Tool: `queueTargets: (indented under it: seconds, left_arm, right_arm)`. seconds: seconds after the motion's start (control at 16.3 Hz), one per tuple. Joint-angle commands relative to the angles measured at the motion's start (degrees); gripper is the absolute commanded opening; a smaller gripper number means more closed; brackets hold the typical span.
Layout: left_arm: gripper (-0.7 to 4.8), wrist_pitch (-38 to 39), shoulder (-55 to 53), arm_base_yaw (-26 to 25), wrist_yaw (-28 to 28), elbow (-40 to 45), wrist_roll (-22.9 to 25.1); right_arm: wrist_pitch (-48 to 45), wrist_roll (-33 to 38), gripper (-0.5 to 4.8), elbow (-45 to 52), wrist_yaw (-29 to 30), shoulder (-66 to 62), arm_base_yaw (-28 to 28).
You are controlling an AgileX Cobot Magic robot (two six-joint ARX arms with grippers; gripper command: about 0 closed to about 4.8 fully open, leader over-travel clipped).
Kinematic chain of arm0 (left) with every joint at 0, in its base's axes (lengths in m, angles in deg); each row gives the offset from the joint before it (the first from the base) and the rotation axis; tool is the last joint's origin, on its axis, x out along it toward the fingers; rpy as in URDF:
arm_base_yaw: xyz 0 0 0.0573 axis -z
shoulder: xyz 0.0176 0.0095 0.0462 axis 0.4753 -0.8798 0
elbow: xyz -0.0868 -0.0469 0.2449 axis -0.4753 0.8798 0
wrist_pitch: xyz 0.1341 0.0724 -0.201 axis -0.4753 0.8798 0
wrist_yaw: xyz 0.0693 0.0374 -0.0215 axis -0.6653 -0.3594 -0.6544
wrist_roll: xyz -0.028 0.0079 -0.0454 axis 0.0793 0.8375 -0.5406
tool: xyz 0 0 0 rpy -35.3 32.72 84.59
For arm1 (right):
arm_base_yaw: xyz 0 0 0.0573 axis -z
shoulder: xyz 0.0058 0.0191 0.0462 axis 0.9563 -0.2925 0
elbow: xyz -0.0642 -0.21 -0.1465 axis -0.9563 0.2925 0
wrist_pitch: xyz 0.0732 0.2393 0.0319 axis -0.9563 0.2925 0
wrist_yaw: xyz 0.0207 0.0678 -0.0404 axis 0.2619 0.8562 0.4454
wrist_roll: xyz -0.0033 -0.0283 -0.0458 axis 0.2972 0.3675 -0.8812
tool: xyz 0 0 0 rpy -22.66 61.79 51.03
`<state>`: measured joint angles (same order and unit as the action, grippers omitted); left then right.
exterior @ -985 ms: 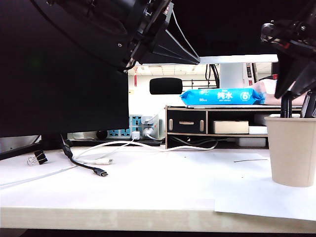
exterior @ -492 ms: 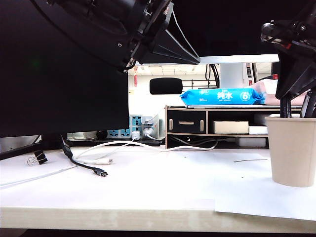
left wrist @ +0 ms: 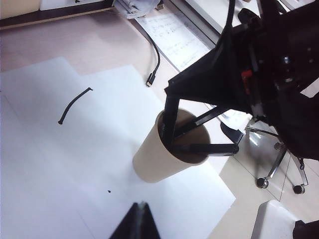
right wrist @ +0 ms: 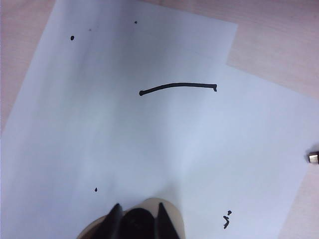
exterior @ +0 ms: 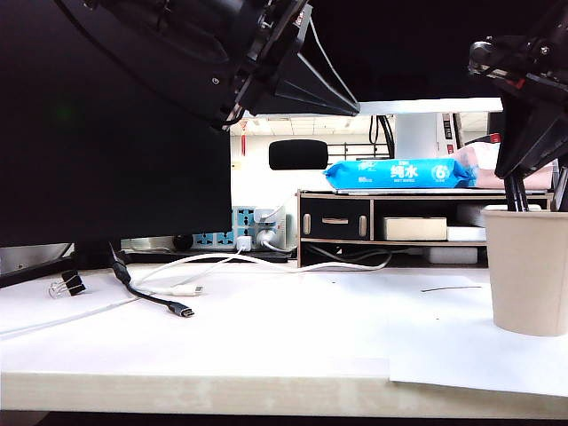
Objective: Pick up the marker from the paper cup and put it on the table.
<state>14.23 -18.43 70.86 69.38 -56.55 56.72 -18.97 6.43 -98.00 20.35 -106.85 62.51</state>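
— So, where do your fingers stand?

— Your right gripper (right wrist: 138, 222) hangs over the cup (left wrist: 152, 164), which stands upright on a white sheet (left wrist: 50, 164) at the right end of the table (exterior: 266, 355). Its fingers (right wrist: 115, 221) are just above the cup's mouth, set a little apart, with something dark between them. You cannot tell from any view whether they grasp anything.

— And the marker?

— You have it in the cup. The marker (left wrist: 207, 148) stands nearly upright, its top sticking up above the rim, close by the right fingers.

— What about your left side?

— Your left gripper (left wrist: 140, 221) hovers high above the sheet, off to one side of the cup, looking down at it. Its fingers are pressed together on nothing. A curved black stroke (right wrist: 177, 86) is drawn on the sheet beyond the cup.
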Motion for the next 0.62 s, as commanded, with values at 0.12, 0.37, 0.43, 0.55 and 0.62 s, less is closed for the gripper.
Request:
queueTargets:
  seconds: [0.12,0.37,0.43,0.55,0.62]
  left_arm:
    - [-0.05,-0.7,0.22,-0.07,0.04,-0.35,0.61]
    - [-0.04,-0.66,0.2,-0.07,0.02,-0.35,0.61]
    - [-0.04,-0.66,0.2,-0.07,0.04,-0.35,0.61]
    - [-0.04,-0.66,0.2,-0.07,0.04,-0.35,0.61]
    - [-0.04,-0.66,0.2,-0.07,0.04,-0.35,0.61]
  right_arm:
    - [-0.17,-0.2,0.72,-0.42,0.02,0.33,-0.02]
    - [0.24,-0.2,0.72,-2.49,-0.02,2.4,-0.02]
    - [0.96,-0.24,0.72,-3.78,-0.04,2.82,-0.02]
    - [3.69,-0.39,0.72,-6.56,0.0,2.8,-0.02]
    - [4.94,-0.39,0.72,-8.11,0.02,2.84,-0.02]
